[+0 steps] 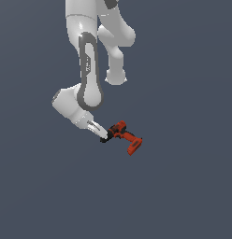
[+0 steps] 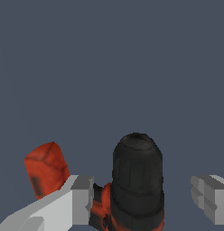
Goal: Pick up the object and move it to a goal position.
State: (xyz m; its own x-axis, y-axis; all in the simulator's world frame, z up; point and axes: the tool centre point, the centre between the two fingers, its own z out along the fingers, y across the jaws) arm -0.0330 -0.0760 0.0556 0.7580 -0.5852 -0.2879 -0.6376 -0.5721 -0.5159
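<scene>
You see the white arm (image 1: 87, 70) coming down from the top of the exterior view, its wrist bent toward the lower centre of the frame. The gripper (image 1: 103, 137) sits just left of centre, slightly below the middle, right at the black nose of the drill (image 1: 125, 137). The drill lies a little right of the gripper in that frame, its red-orange body pointing its nose toward the gripper, its slim handle running down and to the right to the flat blocky red base at the lower right of the tool. Everything sits over a plain dark grey-blue tabletop (image 1: 183, 186); you cannot tell from this frame whether the drill rests on it or is lifted off.

In the wrist view the drill (image 2: 137, 180) fills the lower middle of the frame, its black nose rounded and facing up toward the camera, the red body showing below it at the bottom edge, and the red base showing at the lower left. The gripper (image 2: 145, 198) is spread wide: one grey finger (image 2: 80, 198) stands at the lower left, just beside the drill's body, and the other finger sits at the lower right, clearly apart from the nose with bare tabletop (image 2: 109, 67) between them. The fingers straddle the drill but are not closed on it.
</scene>
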